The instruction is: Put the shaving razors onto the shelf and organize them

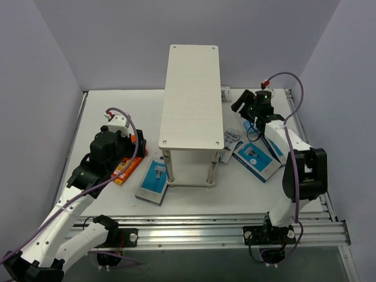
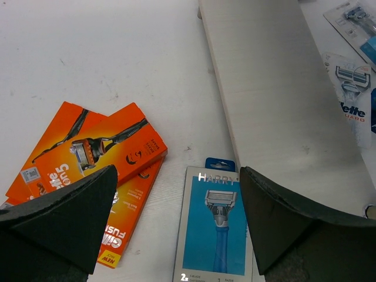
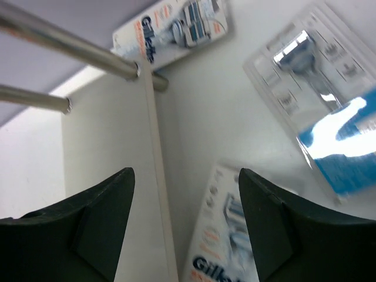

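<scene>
Grippers both spread wide, nothing between the fingers. The left gripper [image 2: 178, 176] hovers above the table [image 2: 117, 53]. Below it and to its left, orange razor boxes [image 2: 88, 147] lie overlapped in a loose pile. A blue Harry's box [image 2: 214, 229] lies flat straight below the gap between the fingers, just beside the pile. The shelf [image 2: 282, 100] runs away ahead and to its right, pale board facing up.

The right gripper [image 3: 185, 173] hovers lower, still well above the table, on the shelf's other side (this view is blurry). Ahead and to its left are the shelf's metal legs [image 3: 64, 41]. A Gillette pack [image 3: 226, 247] lies flat just below the gap between its fingers. A clear blister pack [image 3: 317, 100] with a blue card lies ahead and to the right, apart from the fingers. A second Gillette box [image 3: 176, 29] lies farther ahead, beside a leg. Every pack seen rests on the table, none gripped.
</scene>
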You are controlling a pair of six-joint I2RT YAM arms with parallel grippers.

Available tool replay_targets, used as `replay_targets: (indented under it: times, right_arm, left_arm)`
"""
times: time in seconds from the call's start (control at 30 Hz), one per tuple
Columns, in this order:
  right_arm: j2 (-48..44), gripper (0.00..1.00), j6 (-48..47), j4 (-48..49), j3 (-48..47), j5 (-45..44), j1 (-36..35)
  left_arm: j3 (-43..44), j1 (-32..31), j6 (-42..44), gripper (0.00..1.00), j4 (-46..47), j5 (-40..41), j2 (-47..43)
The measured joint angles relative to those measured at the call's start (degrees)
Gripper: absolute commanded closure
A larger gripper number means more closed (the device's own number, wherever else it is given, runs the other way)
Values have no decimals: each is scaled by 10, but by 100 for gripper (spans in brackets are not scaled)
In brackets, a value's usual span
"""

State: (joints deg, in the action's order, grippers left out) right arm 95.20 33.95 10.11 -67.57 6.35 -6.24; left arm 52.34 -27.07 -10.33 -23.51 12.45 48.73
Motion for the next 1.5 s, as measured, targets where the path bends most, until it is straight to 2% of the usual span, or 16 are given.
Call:
replay_targets:
  times: [0.27, 0.53, 1.0, 1.5]
  right_arm:
    - [238, 40, 72, 78, -195, 120, 41]
    - [422, 42, 97, 57, -372, 162, 50]
    - [534, 42, 134, 17, -567, 141, 50]
    - [570, 44, 140, -18, -593, 115, 50]
  left_arm:
    - [3, -23, 4, 6, -1, 13, 17]
    - [3, -40, 7, 6, -3, 21, 29]
    - [7, -52, 16, 6, -3, 21, 32]
    - [7, -61, 20, 6, -3, 23, 32]
